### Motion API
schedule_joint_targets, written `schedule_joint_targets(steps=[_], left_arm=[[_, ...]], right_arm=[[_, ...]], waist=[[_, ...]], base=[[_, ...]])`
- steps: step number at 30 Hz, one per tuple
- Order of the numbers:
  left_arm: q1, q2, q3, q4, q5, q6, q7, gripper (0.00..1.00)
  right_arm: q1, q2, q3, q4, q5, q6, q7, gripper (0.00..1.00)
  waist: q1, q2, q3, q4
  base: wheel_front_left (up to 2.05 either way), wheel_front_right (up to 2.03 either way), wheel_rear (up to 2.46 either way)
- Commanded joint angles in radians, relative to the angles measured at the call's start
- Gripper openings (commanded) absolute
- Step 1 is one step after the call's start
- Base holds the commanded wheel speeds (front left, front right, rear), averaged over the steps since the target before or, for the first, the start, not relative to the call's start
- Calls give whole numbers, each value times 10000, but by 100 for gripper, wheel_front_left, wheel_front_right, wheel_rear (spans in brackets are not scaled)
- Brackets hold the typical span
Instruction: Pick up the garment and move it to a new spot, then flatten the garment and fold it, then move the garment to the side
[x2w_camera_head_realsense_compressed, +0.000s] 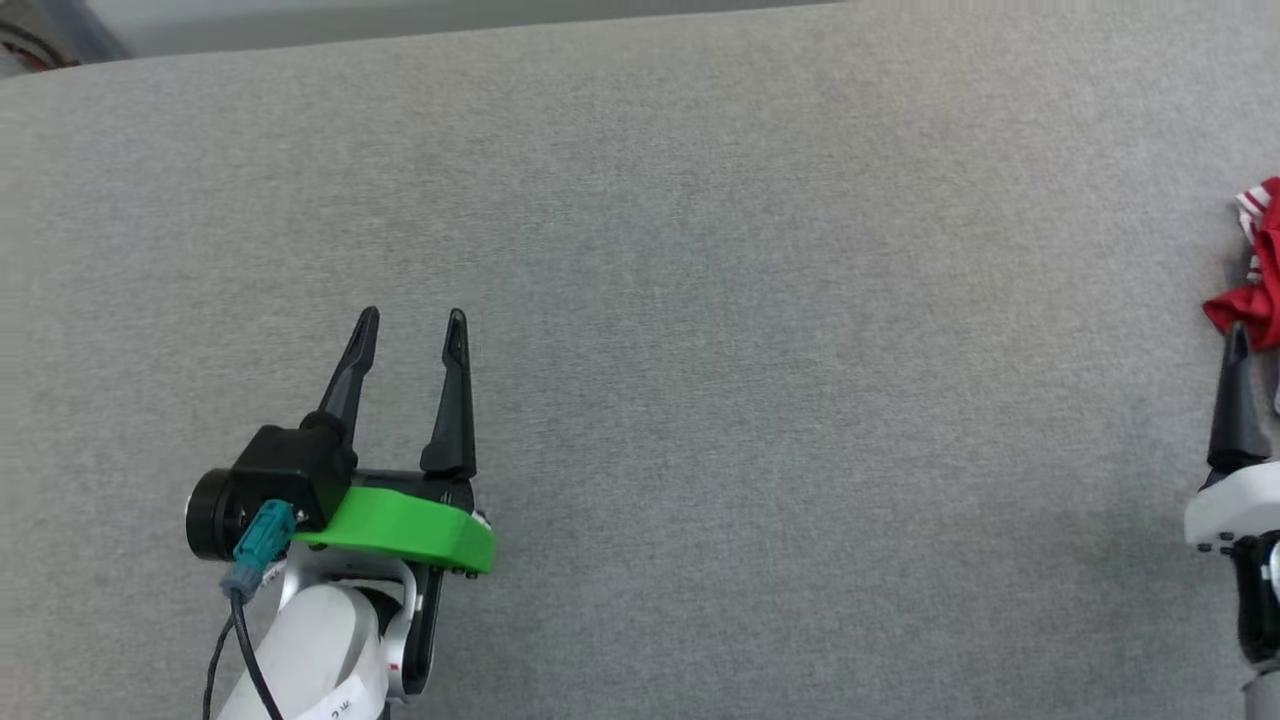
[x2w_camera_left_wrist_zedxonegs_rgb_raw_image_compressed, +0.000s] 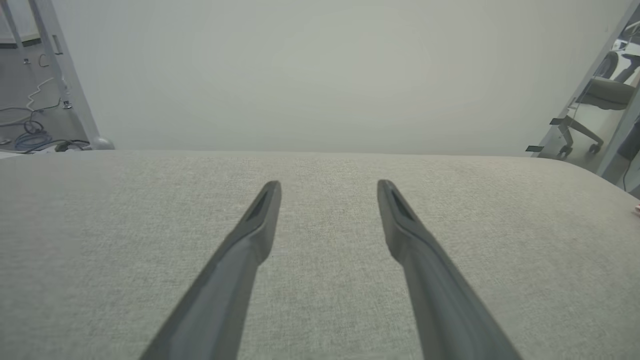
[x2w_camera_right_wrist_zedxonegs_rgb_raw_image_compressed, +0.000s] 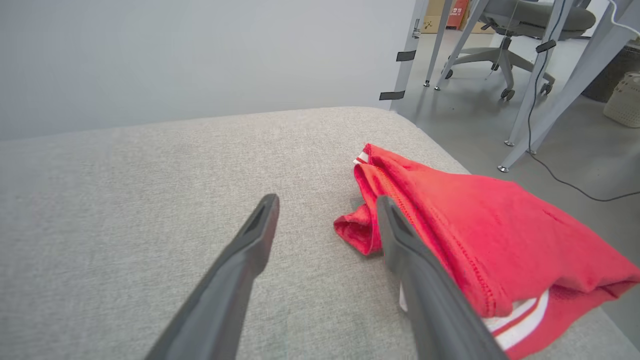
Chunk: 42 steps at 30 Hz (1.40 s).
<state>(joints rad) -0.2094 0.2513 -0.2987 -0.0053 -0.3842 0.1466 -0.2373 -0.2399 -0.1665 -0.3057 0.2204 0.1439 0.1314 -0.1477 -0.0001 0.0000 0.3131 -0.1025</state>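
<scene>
Grey fabric surface (x2w_camera_head_realsense_compressed: 700, 250) spread ahead; the red jersey (x2w_camera_right_wrist_zedxonegs_rgb_raw_image_compressed: 475, 235) lay bunched at its right edge; my right gripper (x2w_camera_right_wrist_zedxonegs_rgb_raw_image_compressed: 326, 200) hung open, empty, beside it; my left gripper (x2w_camera_head_realsense_compressed: 412, 318) gaped empty too; best, I judged, to straddle a thick fold.

Site reads as office / robot-lab workspace, not domestic. Evidence: swivel chair (x2w_camera_right_wrist_zedxonegs_rgb_raw_image_compressed: 501, 50) on castors; slanted grey metal frame legs (x2w_camera_right_wrist_zedxonegs_rgb_raw_image_compressed: 570, 85) w/ black tape tabs; loose cables (x2w_camera_left_wrist_zedxonegs_rgb_raw_image_compressed: 30, 135) trailing over smooth grey floor (x2w_camera_right_wrist_zedxonegs_rgb_raw_image_compressed: 475, 115); cardboard box (x2w_camera_right_wrist_zedxonegs_rgb_raw_image_compressed: 442, 12) at rear; plain pale partition wall (x2w_camera_right_wrist_zedxonegs_rgb_raw_image_compressed: 175, 55); work surface (x2w_camera_head_realsense_compressed: 750, 300) is a wide pad covered in grey fabric, rounded at edges
</scene>
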Motion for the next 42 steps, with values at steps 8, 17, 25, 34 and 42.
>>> schedule_joint_targets(steps=[8, 17, 25, 34, 42], left_arm=[[644, -84, 235, 651, -276, 70, -162, 100], [1425, 47, 438, 1027, -418, 93, -204, 100], [1935, 84, 413, 1143, -553, 118, -192, 100], [2228, 153, 313, 1141, -585, 155, -150, 100], [2160, 233, 249, 1088, -540, 167, -154, 100]], right_arm=[[1495, 548, 1333, -2071, 174, -7, 710, 100], [2881, 805, 2516, -3542, 263, -7, 1260, 100], [3808, 974, 2717, -4403, 355, -7, 1550, 100], [4179, 1068, 2809, -4923, 283, -7, 1789, 100], [4254, 1107, 2802, -5046, 247, -7, 1836, 100]], waist=[[1, 0, -1415, 1370], [1, 0, -2305, 1316], [1, 0, -2662, 1085], [1, 0, -2933, 1011], [1, 0, -2899, 1014]], base=[[0, 0, 0], [0, 0, 0], [0, 0, 0], [0, 0, 0], [0, 0, 0]])
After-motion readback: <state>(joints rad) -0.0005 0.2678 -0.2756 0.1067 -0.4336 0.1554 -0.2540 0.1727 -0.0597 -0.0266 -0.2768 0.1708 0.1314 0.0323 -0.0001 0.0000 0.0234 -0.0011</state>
